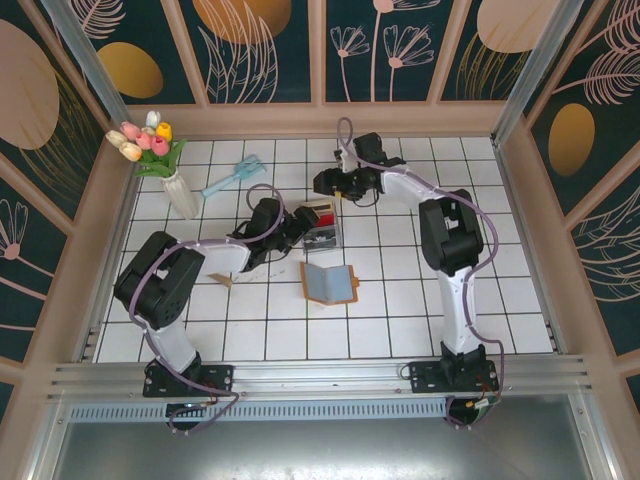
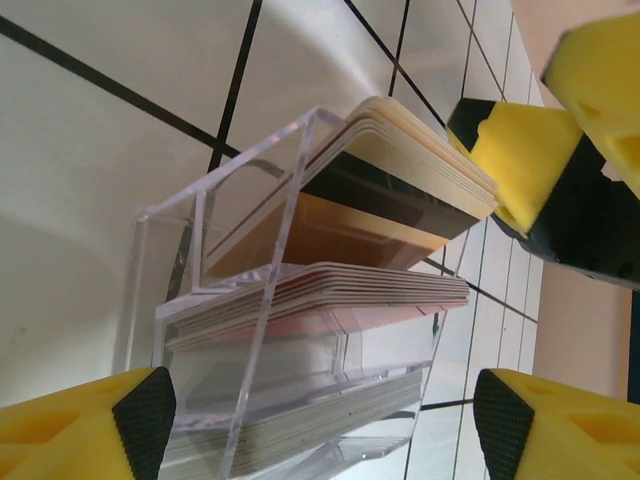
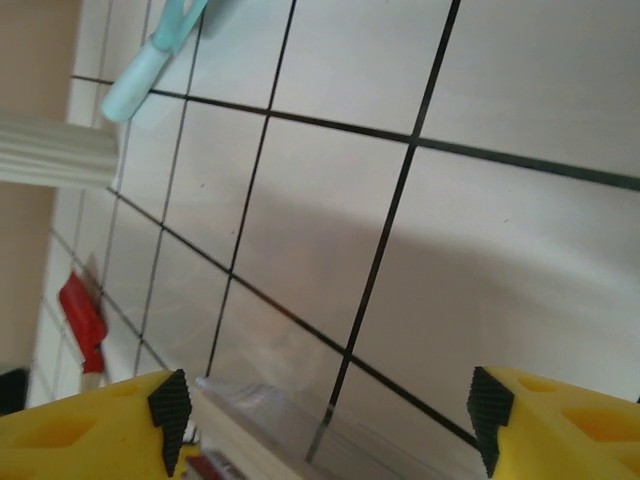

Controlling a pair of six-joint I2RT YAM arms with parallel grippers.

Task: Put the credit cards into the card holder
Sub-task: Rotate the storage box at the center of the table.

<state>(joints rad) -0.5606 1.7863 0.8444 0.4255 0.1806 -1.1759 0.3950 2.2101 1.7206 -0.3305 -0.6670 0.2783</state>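
The credit cards stand in stacks in a clear plastic tray: tan and black on top, red in the middle, grey at the bottom. In the top view the tray sits mid-table. My left gripper is open, and the tray's grey end lies between its fingers without touching them. It reaches the tray from the left. My right gripper is open with nothing in it, just behind the tray. The card holder lies open, blue lining up, in front of the tray.
A white vase of tulips stands at the back left, with a teal hand fork beside it. A small tan piece lies by the left arm. Wooden walls close in the tiled floor on three sides.
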